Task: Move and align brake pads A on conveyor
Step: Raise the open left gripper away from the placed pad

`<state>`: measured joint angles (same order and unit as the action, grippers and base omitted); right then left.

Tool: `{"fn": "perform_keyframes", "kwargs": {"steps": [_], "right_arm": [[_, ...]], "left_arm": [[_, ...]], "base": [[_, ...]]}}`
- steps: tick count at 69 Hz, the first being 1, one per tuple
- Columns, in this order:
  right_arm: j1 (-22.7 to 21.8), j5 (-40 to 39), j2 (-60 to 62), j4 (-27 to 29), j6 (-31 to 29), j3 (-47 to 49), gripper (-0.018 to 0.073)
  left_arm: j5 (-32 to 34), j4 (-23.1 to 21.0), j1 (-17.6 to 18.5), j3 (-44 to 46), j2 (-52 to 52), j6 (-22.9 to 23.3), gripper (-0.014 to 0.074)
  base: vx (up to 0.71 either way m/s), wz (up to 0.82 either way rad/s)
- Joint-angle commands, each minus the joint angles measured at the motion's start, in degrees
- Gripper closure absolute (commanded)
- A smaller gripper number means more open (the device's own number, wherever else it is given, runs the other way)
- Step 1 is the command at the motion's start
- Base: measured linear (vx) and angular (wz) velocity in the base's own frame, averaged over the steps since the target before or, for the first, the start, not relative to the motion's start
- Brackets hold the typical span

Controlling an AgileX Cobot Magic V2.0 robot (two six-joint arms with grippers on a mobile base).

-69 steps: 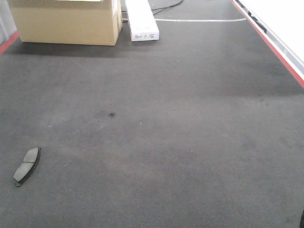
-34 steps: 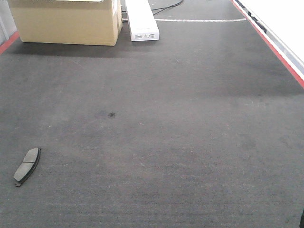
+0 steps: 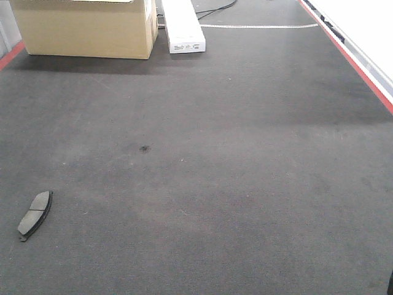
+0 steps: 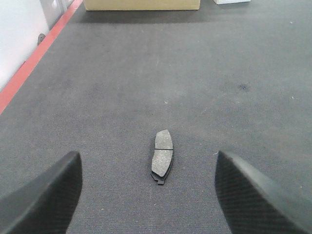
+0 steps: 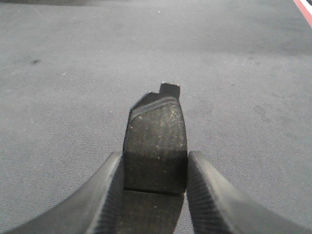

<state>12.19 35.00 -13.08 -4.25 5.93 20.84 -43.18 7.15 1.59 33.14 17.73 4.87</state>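
Front view: saw one loose pad (image 3: 35,214) flat on belt (image 3: 215,153), near left; cardboard box (image 3: 86,27) far left. L wrist view: found left gripper (image 4: 147,156) spread wide, empty, loose pad lying ahead, centred betw. its fingers. R wrist view: found right gripper (image 5: 155,155) pinching second pad (image 5: 156,122) over belt. Judged early: only two pads seen, none aligned yet.
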Motion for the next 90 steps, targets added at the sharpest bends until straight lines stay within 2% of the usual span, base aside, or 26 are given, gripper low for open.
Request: {"fn": "perform_keyframes", "kwargs": {"steps": [1, 90], "right_arm": [[-0.2, -5.5, -0.7, -0.6, -0.3, 1.6, 0.0566], [-0.2, -5.5, -0.7, -0.5, -0.2, 1.6, 0.0566]], "left_arm": [[3.4, 0.3, 0.1, 1.4, 0.6, 0.0, 0.0055], [2.2, 0.3, 0.1, 1.4, 0.6, 0.0, 0.0055]], "base": [[0.00, 0.00], [0.00, 0.00]]}}
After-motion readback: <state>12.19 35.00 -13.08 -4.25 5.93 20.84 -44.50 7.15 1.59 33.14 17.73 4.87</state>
